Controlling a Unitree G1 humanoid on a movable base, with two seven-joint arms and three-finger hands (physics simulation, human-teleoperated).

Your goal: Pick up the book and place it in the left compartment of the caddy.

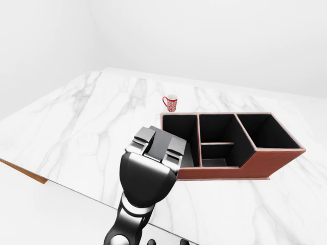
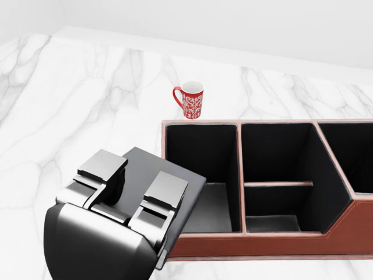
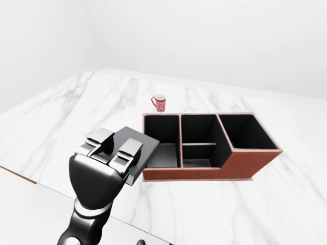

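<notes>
The left hand (image 2: 119, 201) has its fingers closed around a dark book (image 2: 169, 181), two of them pressed on the top cover and the rest hidden beneath, so the book is carried flat with its free edge leading. That edge hangs over the left wall of the caddy (image 2: 262, 245) and partly covers the left compartment (image 2: 204, 169), which reads as the book being brought in over the opening it is meant for. It is not yet inside; it looks clear of the rim, though the hand hides much of it and I cannot tell for sure. Held flat, it will likely need tilting before it can drop between the walls. The right hand is not in any view. The caddy, brown outside and black within, lies near the right part of the marble counter (image 1: 92, 117), its long side toward the near edge. A red patterned mug (image 2: 190, 100) stands just beyond the caddy's far left corner, apart from it. Plain pale walls rise behind the counter.
</notes>
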